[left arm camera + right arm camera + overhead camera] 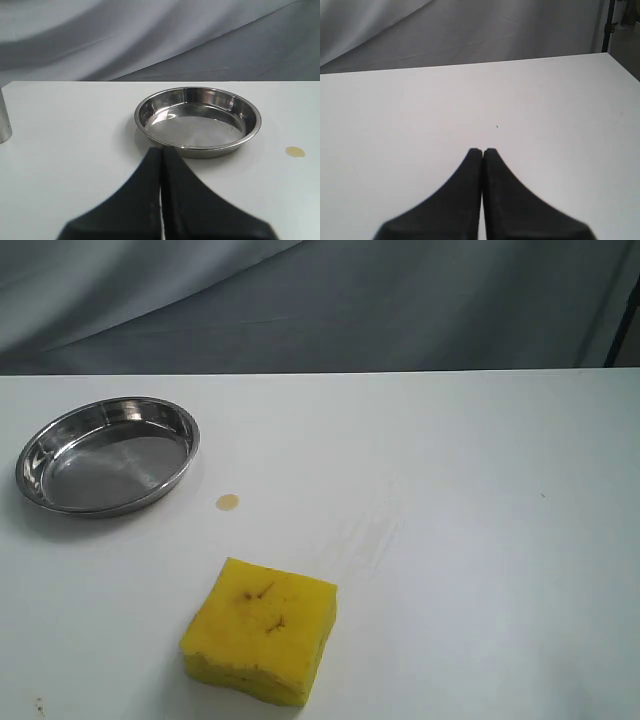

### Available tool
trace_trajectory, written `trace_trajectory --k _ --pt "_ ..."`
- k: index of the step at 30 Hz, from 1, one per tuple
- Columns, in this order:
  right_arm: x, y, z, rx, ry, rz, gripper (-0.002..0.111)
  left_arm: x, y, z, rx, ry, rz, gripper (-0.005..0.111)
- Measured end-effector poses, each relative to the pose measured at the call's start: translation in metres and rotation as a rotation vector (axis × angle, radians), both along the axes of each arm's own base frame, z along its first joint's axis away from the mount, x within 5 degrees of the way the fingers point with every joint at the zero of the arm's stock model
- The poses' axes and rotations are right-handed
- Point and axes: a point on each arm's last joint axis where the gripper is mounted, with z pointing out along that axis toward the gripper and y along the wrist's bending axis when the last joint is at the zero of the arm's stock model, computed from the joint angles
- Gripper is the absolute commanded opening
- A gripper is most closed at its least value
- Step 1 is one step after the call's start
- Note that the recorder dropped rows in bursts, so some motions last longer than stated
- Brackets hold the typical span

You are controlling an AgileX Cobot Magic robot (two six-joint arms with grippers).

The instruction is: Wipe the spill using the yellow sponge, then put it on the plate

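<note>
Nothing picked up yet, so the step in hand is the grab on the thick bright yellow foam sponge (260, 630). It sits flat on the white bench (480, 540), near the front and left of centre, with small brown marks on its top face. The small round tan liquid spill (228, 502) lies between the sponge and the shallow round stainless-steel plate (190, 445), just beside the plate's rim and apart from both. The left claw (161, 150) is pinched fully together with nothing in it and points at the plate. The right claw (482, 151) is the same, over bare bench. I'd take it with the left, since the sponge, spot and plate are all on that side. My plan: open wider than the block, come straight down, and close on two opposite side faces low enough that the bottom face stays flat for wiping. Foam gives, so I'd squeeze lightly. Ignore the faint pale streaks (370, 535); they aren't the target. Count: one sponge, one spill, one plate, two claws. There's also one shiny cylinder (4, 120) cut off at the edge of the left wrist view, possibly a can; I can't say for sure.
</note>
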Motion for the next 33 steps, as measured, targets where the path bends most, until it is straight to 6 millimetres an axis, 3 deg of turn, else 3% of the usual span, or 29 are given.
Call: trace_trajectory --k 14,18,23,26,33 --pt "0.000 0.000 0.000 0.000 0.000 0.000 0.000 0.000 0.000 0.000 0.000 0.000 0.000 0.000" --pt "0.000 0.000 0.000 0.000 0.000 0.000 0.000 0.000 0.002 0.001 0.153 0.006 -0.004 0.000" --pt "0.000 0.000 0.000 0.000 0.000 0.000 0.000 0.001 0.002 0.005 0.178 -0.042 -0.013 0.000" --pt "0.000 0.000 0.000 0.000 0.000 0.000 0.000 0.002 -0.001 0.011 0.088 -0.115 -0.024 0.000" --pt "0.000 0.000 0.000 0.000 0.000 0.000 0.000 0.001 -0.004 0.028 -0.343 -0.318 -0.030 0.000"
